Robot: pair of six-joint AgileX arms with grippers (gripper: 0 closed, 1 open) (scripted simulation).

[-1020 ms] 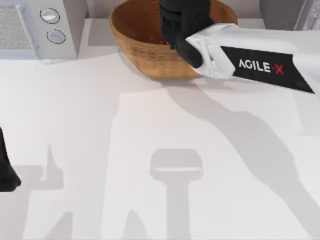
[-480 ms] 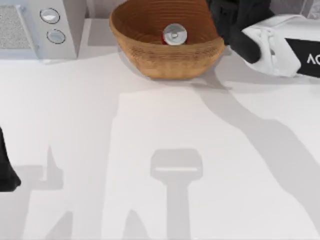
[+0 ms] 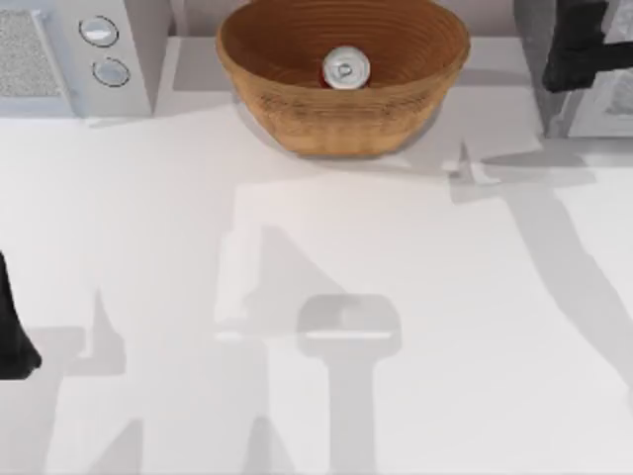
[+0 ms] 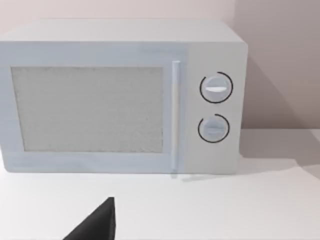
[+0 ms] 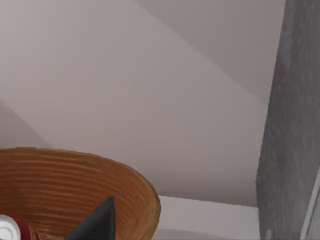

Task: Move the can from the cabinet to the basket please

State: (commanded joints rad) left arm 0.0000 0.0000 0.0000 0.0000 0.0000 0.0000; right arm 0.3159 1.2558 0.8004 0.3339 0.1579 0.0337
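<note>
Golden-brown wicker makes up the basket (image 3: 297, 104), which sits at the far middle of the table (image 3: 297, 247) in the top view. The can (image 3: 346, 68) stands upright inside it, its silver top and pull tab facing up and a sliver of red side showing beneath, a little toward the near side of the basket's ringed floor. Nothing is touching the can.

The right gripper (image 3: 579, 49) is at the far right edge of the top view, a dark shape lying over the grey speckled cabinet (image 3: 539, 69), well apart from the basket; whether that claw is open or closed I cannot tell. From the right wrist view, the basket's rim curves across the lower part, the can's red and silver edge (image 5: 12, 229) peeks out inside it, and the cabinet's grey wall (image 5: 287, 125) rises alongside.

The left arm (image 3: 15, 332) is parked at the near left edge of the table; its claw's state cannot be told either. Its wrist view faces a white microwave (image 4: 125, 95) with two round knobs, which stands at the far left corner of the table, just beside the basket
</note>
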